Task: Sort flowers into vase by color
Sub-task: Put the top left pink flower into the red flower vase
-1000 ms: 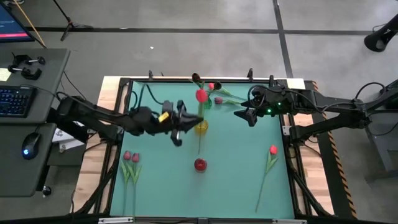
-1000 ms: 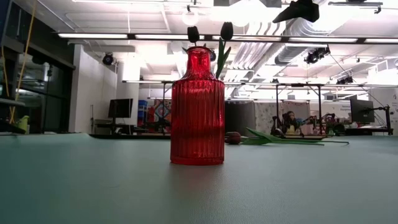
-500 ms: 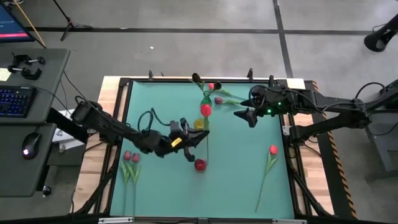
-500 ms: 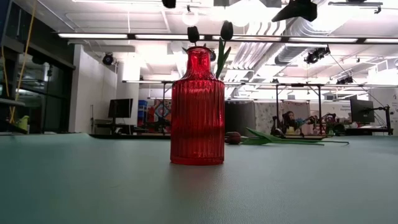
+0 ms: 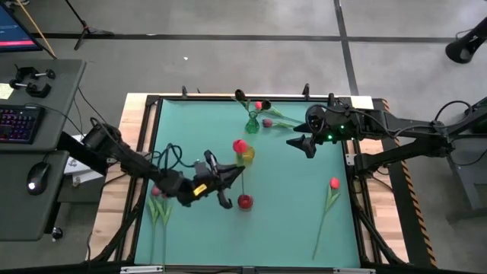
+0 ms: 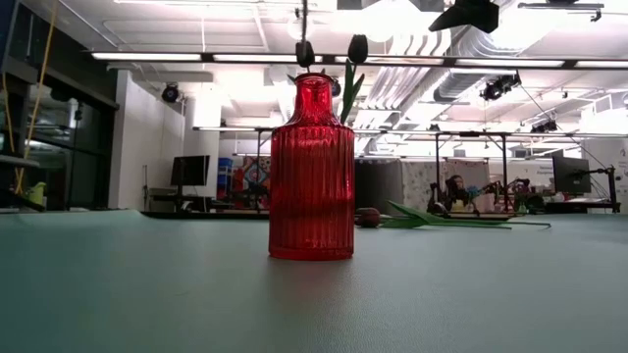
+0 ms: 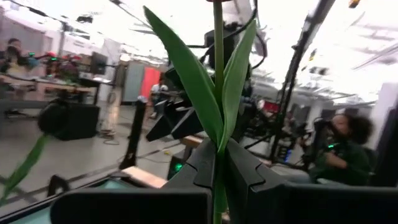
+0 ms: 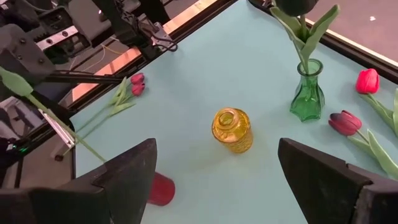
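Left gripper (image 5: 222, 189) reaches high across the table's middle, fingers pinched tight on a red tulip (image 5: 240, 146) just above the red vase (image 5: 244, 202). Right gripper (image 5: 302, 143) hangs near the far edge, fingers spread, empty.

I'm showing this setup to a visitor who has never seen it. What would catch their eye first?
Probably the red tulip held up over the middle of the green table by the left gripper, which is shut on its stem just beside the red vase. That vase also fills the middle of the low view. Near the far edge, a green vase already holds a dark flower, with the open right gripper waiting beside it.
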`<act>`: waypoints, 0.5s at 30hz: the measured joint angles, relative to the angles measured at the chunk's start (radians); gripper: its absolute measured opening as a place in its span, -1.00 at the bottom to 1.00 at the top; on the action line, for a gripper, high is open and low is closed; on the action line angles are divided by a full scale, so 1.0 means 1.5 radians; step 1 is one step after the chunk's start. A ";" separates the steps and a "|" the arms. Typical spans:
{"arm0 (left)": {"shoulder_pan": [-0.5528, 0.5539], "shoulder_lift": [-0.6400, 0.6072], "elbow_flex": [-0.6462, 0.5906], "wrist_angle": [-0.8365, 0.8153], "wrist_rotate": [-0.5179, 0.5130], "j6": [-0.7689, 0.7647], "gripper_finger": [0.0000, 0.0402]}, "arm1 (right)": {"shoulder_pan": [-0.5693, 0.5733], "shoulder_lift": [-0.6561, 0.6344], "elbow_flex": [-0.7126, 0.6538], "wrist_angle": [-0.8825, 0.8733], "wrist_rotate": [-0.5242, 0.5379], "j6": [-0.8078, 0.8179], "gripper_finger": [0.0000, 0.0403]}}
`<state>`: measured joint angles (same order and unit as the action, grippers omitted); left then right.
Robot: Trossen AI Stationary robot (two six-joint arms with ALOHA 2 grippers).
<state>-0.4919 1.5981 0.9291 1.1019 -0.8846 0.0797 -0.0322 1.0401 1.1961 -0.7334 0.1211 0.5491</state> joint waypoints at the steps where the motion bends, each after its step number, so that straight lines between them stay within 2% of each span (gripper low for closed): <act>1: 0.004 0.003 0.000 0.001 0.013 -0.008 -1.00 | 0.000 0.000 0.000 0.000 0.000 0.000 0.61; 15: 0.004 0.005 0.000 -0.007 0.033 -0.003 -1.00 | 0.000 0.000 0.000 0.028 -0.001 0.000 0.61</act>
<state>-0.4862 1.6062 0.9291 1.0920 -0.8348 0.0746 -0.0322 1.0401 1.1961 -0.6909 0.1204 0.5491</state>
